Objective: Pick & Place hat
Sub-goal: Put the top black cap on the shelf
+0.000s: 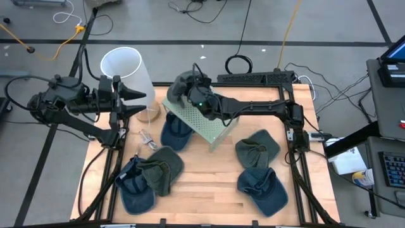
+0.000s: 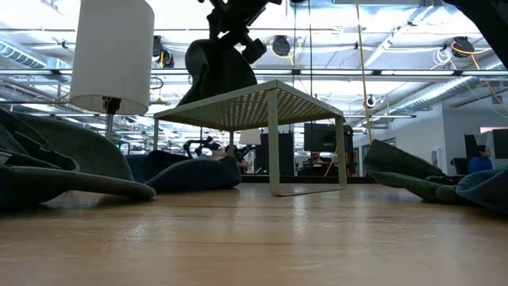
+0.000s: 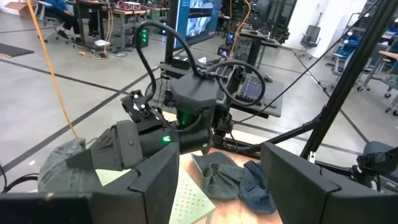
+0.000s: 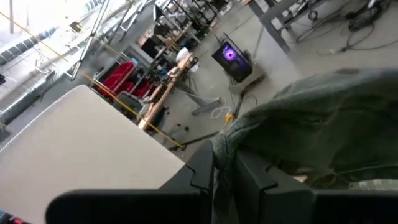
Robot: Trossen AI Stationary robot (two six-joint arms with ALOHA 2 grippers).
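Right gripper: your right gripper sits over the back left corner of the rack, fingers closed on a grey-green hat; the right wrist view shows the cloth pinched between the two dark fingers
Held hat: the hat bunches at the rack's back corner; in the low view it hangs dark against the rack top's far edge, and you cannot tell whether it rests on the mesh or hangs just above it
Rack: pale green perforated rack stands on legs on the table, set at an angle near the table's centre back
Left gripper: your left gripper waits at the table's left back edge, just beside the lamp, its fingers spread apart and holding nothing
Lamp: white lamp shade stands at the back left, close to the held hat
Table: wooden table
Other hats: one blue hat lies partly under the rack's left side; a grey-green hat overlaps a blue one at front left; a grey-green hat and a blue hat lie at front right, touching each other
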